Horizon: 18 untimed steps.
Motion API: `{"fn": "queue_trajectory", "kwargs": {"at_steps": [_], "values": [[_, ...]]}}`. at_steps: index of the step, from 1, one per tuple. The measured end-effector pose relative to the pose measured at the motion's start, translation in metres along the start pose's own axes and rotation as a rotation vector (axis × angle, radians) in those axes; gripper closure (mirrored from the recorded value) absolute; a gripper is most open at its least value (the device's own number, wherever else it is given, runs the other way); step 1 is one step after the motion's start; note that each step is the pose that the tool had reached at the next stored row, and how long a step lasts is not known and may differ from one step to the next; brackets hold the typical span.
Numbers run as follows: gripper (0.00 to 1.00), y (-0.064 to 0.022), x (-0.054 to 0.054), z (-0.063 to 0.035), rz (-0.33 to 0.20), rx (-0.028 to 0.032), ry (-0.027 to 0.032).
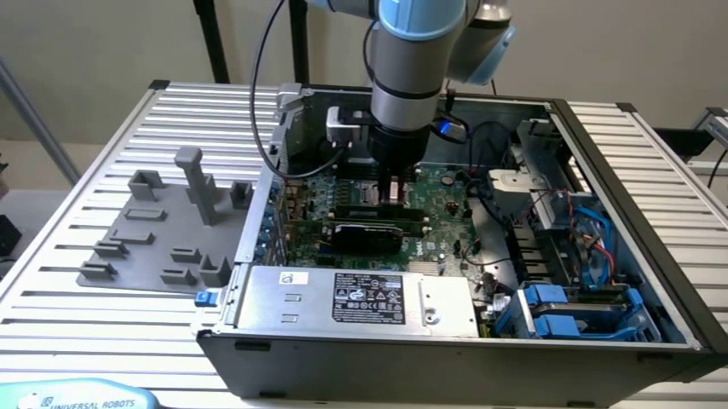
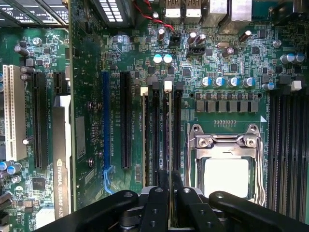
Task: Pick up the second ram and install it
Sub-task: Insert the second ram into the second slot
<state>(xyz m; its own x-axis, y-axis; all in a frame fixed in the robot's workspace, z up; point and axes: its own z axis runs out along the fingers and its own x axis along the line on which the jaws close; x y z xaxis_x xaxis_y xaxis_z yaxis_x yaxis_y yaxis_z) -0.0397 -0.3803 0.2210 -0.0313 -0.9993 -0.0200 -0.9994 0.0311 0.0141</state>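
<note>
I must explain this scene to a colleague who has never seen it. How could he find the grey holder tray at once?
Start from the open computer case on the slatted metal table. Beside the case, toward the exterior view's left, lies the grey holder tray, flat on the slats. Unlike the dark, crowded case, it is plain grey plastic with several upright posts and small blocks.

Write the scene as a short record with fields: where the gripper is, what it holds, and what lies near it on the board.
gripper: inside the open computer case, low over the motherboard
holds: the second ram, on edge, shut between the fingers
ram position: in line with the memory slots, seating depth unclear
beside it: CPU socket
outside case: grey fixture tray
</note>
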Motion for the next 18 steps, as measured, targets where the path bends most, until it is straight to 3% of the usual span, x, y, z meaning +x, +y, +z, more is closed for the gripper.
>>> {"fn": "queue_trajectory", "kwargs": {"at_steps": [7,8,15,18], "values": [[0.85,0.0,0.0,0.001,0.0,-0.0001,0.0],[0.78,0.0,0.0,0.0002,0.0,0.0,-0.0001],[0.78,0.0015,0.0,-0.0237,0.0,-0.0001,0.0001],[0.8,0.0034,0.0,-0.0278,0.0,0.0,-0.0001]]}}
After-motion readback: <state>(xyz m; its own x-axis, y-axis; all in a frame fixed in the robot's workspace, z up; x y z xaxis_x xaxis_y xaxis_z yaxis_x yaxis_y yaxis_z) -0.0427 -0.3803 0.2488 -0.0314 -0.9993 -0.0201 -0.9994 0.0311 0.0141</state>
